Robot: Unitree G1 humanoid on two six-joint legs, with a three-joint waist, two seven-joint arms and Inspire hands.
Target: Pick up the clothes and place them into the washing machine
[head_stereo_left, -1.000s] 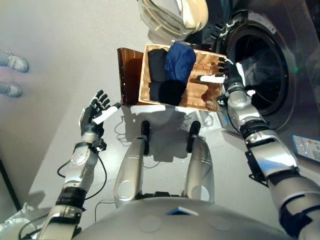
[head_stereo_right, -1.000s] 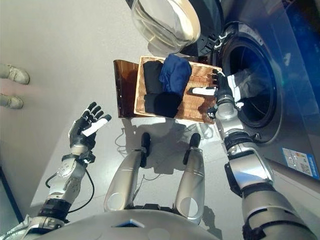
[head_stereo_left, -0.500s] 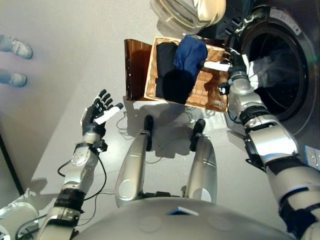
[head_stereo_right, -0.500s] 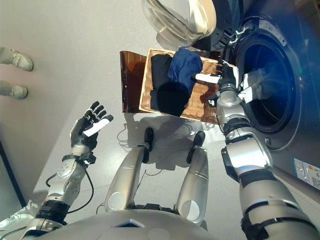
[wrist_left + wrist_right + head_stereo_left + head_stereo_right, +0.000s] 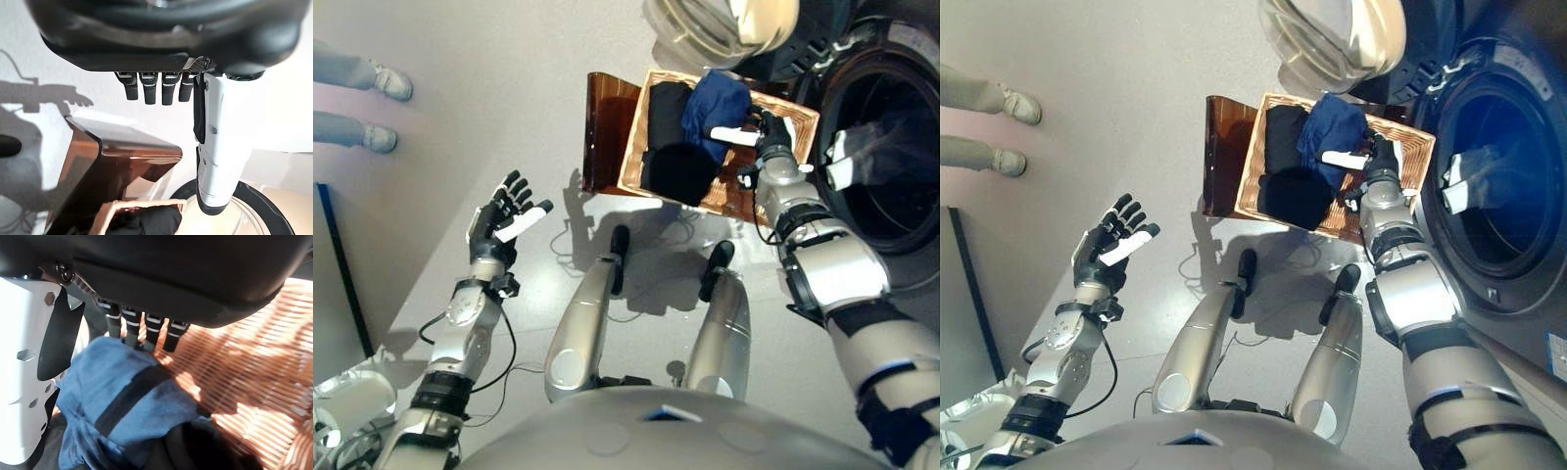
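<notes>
A wicker basket (image 5: pixel 793 111) on a brown stand holds a blue garment (image 5: pixel 715 100) on top of black clothes (image 5: pixel 672 157). My right hand (image 5: pixel 766 132) hovers open just over the blue garment (image 5: pixel 117 401), its fingers straight and its white-covered thumb spread beside the cloth. The washing machine (image 5: pixel 891 147) stands to the right of the basket with its door (image 5: pixel 724 24) swung open, and a pale garment (image 5: pixel 842 162) hangs at the drum's mouth. My left hand (image 5: pixel 501 217) is raised open over the floor far to the left, holding nothing.
The brown translucent stand (image 5: pixel 604 137) under the basket juts out past the basket's left side. A person's legs and shoes (image 5: pixel 382 108) show at the upper left. A dark panel edge (image 5: pixel 337 264) runs along the left, with white objects (image 5: pixel 347 401) at the lower left.
The camera has shifted, so the whole scene sits further right. My right hand has moved from the basket's right part over to the blue garment. The left hand has moved slightly.
</notes>
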